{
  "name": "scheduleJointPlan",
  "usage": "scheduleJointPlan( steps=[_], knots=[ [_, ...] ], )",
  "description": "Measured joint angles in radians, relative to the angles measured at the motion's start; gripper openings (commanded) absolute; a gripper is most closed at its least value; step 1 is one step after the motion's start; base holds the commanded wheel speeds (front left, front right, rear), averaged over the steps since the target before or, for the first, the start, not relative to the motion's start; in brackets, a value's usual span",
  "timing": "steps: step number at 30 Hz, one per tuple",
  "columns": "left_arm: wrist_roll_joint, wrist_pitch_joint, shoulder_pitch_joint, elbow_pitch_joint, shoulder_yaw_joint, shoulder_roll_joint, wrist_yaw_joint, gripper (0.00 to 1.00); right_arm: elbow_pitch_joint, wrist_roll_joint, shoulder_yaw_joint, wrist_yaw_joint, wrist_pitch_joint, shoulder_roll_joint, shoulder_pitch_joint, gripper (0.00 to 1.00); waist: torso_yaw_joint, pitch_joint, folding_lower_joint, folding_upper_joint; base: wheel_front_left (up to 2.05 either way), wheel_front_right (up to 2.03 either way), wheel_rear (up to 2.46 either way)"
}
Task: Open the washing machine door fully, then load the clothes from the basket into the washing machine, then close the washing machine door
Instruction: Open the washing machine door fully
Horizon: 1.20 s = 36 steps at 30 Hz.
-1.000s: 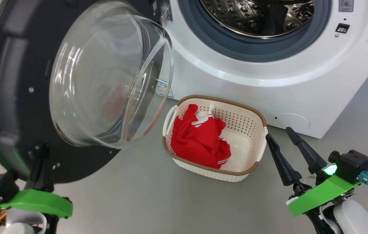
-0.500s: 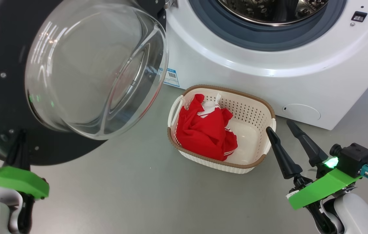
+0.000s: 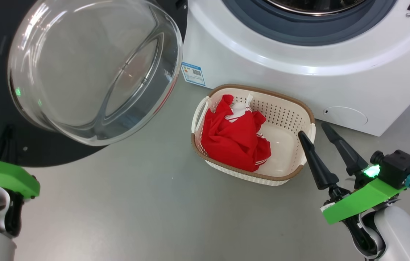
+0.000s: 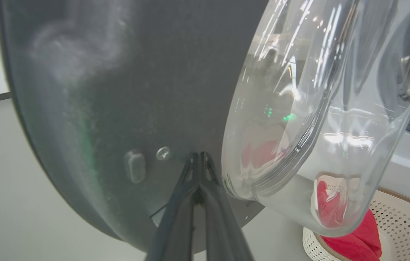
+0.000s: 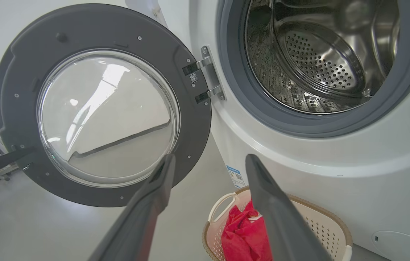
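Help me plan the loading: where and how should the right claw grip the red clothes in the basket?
Probably pinch the raised crumpled folds atop the clothes, coming straight down from above: the basket walls shield the heap's sides, only its top lies open.

Shut tight, the left gripper (image 4: 199, 156), long dark fingers (image 4: 175, 224) pressed together, tips at the inner face of the large round glossy black washing machine door (image 4: 99, 90), beside a small screw head (image 4: 163, 153). To the right, its clear domed glass bowl (image 4: 299, 127). Beyond, bright red fabric clothes (image 4: 355, 243) in a cream-white perforated plastic basket (image 4: 402, 219).
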Motion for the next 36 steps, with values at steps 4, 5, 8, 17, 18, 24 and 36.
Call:
scheduleJointPlan(
  steps=[4, 5, 8, 17, 18, 24, 36],
  knots=[
    [0.0, -0.017, -0.035, 0.051, -0.007, 0.001, -0.009, 0.0, 0.001, 0.0, 0.0, 0.0, 0.0, -0.002, -0.01, 1.0, 0.004, 0.007, 0.0, 0.0, 0.0, 0.0, 0.0],
    [0.0, -0.018, -0.041, 0.061, -0.01, 0.001, -0.009, 0.0, 0.001, 0.0, 0.0, 0.0, 0.0, -0.002, -0.011, 1.0, 0.004, 0.007, 0.0, 0.0, 0.0, 0.0, 0.0],
    [0.0, -0.033, -0.052, 0.084, -0.015, 0.001, -0.018, 0.0, 0.002, 0.0, 0.0, 0.0, 0.0, -0.003, -0.011, 1.0, 0.005, 0.004, 0.0, 0.0, 0.0, 0.0, 0.0],
    [0.0, -0.062, -0.067, 0.135, -0.028, 0.0, -0.032, 0.0, 0.005, 0.0, -0.001, 0.0, 0.0, -0.003, -0.011, 1.0, 0.005, -0.008, 0.0, 0.0, 0.0, 0.0, 0.0],
    [0.0, -0.064, -0.067, 0.137, -0.03, 0.001, -0.033, 0.0, 0.006, 0.0, 0.0, 0.0, 0.0, -0.003, -0.011, 1.0, 0.005, -0.009, 0.0, 0.0, 0.0, 0.0, 0.0],
    [-0.004, -0.081, -0.066, 0.15, -0.038, 0.0, -0.035, 0.0, 0.012, 0.008, 0.0, 0.0, 0.0, -0.003, -0.011, 1.0, 0.001, -0.018, 0.0, 0.0, 0.0, 0.0, 0.0],
    [-0.023, -0.111, -0.014, 0.109, -0.038, -0.005, -0.041, 0.0, 0.013, 0.009, 0.0, 0.0, 0.0, -0.004, -0.01, 1.0, -0.015, -0.039, 0.0, 0.0, 0.0, 0.0, 0.0]
  ],
)
